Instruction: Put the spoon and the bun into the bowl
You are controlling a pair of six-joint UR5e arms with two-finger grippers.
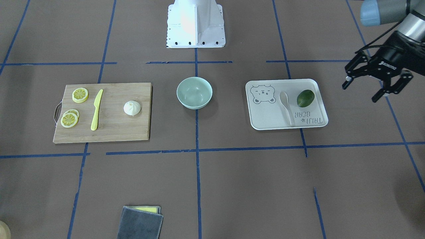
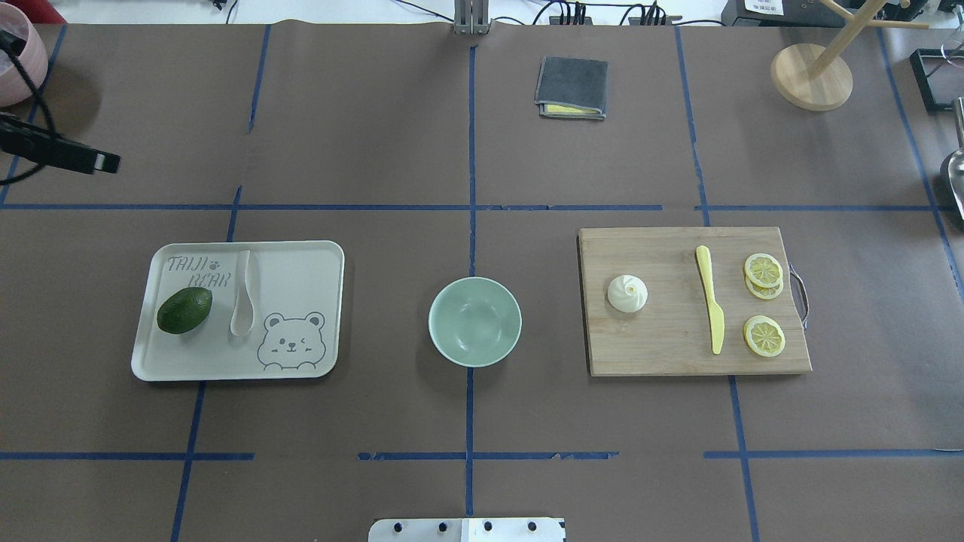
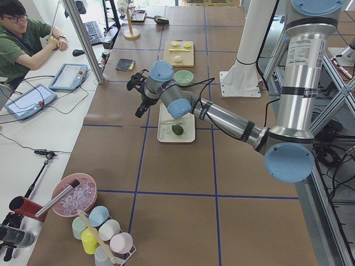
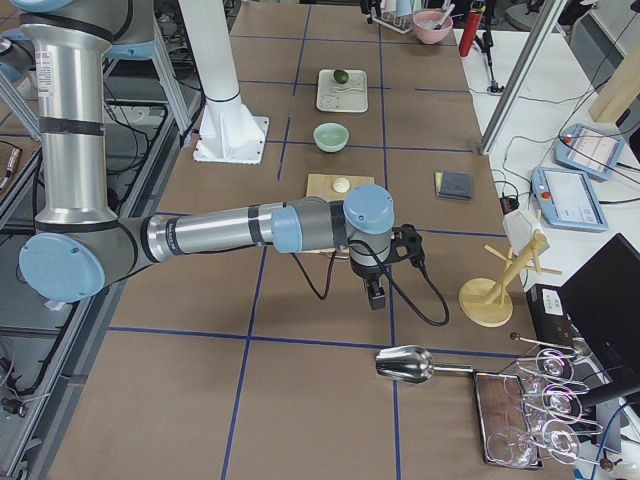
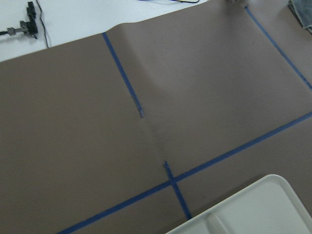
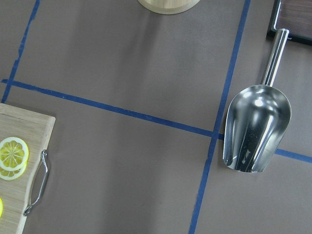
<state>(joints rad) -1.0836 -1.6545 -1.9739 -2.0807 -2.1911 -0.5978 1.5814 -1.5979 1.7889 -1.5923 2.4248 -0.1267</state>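
Left gripper [image 1: 361, 93] hangs in the air above the bench [image 2: 376, 135], off the outer far corner of the tray [image 2: 297, 275] and well apart from it. Fingers spread apart, nothing between them. The left wrist view shows brown bench, blue tape lines and one tray corner.

The tray is off-white with a bear print and sits on the robot's left side. The avocado [image 2: 184, 310] lies on its outer half. The spoon [image 2: 243, 301] lies just beside the avocado, towards the middle of the tray. Scoop end is towards the robot, handle points away. Spoon and avocado look close but not touching.

The bowl [image 2: 452, 342] stands upright at the bench centre, on the blue centre line, between the tray and the cutting board [image 2: 663, 339].

The bun [image 2: 627, 293] sits on the board, on its end nearest the bowl, pleats up. The yellow knife [image 2: 710, 307] lies further right, lengthwise front to back. Lemon slices [image 2: 764, 336] lie beyond the knife near the board's metal handle: one alone, two overlapping.

A grey cloth [image 2: 572, 86] lies at the far edge and a wooden stand [image 2: 811, 75] at the far right.

Right gripper [image 4: 377, 297] hangs above the bench past the board's handle end, near a metal scoop [image 6: 256, 129]. It shows in the right side view only; its fingers are apart.
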